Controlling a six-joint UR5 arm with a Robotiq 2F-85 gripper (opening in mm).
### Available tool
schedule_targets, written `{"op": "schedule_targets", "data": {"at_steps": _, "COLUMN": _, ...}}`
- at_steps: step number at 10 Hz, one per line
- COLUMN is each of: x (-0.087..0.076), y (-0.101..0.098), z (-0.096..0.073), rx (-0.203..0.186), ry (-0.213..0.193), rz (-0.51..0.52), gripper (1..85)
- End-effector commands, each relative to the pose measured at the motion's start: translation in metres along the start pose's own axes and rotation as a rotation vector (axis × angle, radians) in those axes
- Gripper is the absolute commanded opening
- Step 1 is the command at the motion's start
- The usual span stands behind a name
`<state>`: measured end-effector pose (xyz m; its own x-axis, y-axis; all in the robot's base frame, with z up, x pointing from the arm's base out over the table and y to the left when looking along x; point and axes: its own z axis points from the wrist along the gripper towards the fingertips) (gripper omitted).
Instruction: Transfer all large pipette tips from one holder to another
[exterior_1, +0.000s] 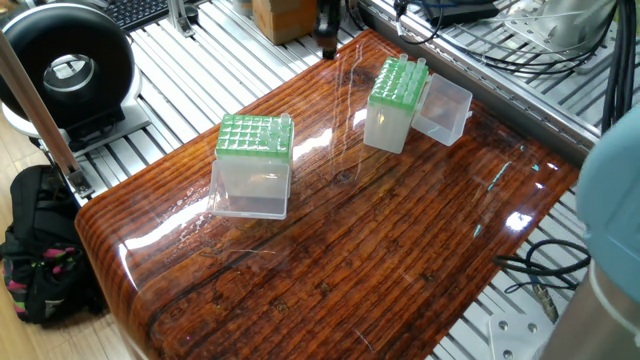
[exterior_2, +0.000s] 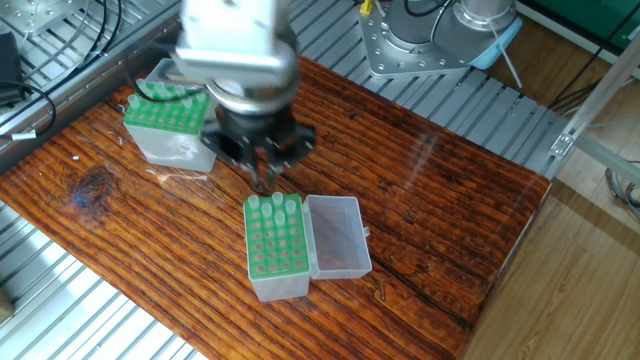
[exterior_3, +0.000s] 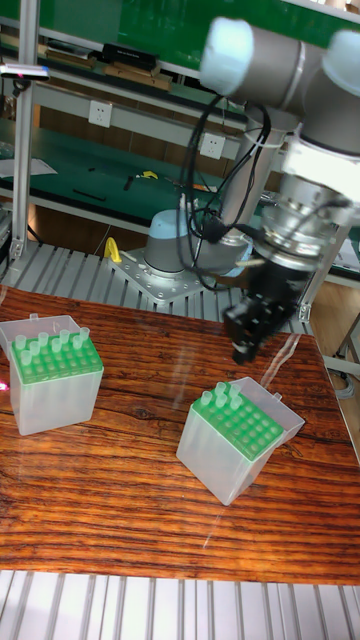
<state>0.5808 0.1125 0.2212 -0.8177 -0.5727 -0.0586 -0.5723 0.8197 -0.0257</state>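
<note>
Showing hand (exterior_3: 244, 350) only tall & other views

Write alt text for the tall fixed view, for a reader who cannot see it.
A robot arm's gripper hangs above a wooden table, just behind a green-topped box with its lid open and a few pipette tips standing in it. A second green-topped box, holding more tips, stands at the left.
</note>
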Motion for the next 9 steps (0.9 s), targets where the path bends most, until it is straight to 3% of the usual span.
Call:
{"op": "schedule_targets", "data": {"at_steps": 1, "x": -0.033, "y": 0.02, "z": 0.02, "rx": 0.002, "ry": -0.034, "rz": 0.038, "gripper": 22.7}}
{"op": "schedule_targets", "data": {"at_steps": 4, "x": -0.039, "y": 0.015, "z": 0.035, "rx": 0.021, "ry": -0.021, "rz": 0.035, "gripper": 22.7}}
{"op": "schedule_targets", "data": {"at_steps": 5, "x": -0.037, "y": 0.015, "z": 0.038, "rx": 0.01, "ry": -0.011, "rz": 0.026, "gripper": 23.0}}
{"op": "schedule_targets", "data": {"at_steps": 7, "x": -0.025, "y": 0.008, "z": 0.042, "rx": 0.009, "ry": 0.039, "rz": 0.001, "gripper": 23.0}}
{"op": "schedule_targets", "data": {"at_steps": 9, "x": -0.016, "y": 0.002, "z": 0.047, "rx": 0.013, "ry": 0.063, "rz": -0.017, "gripper": 23.3}}
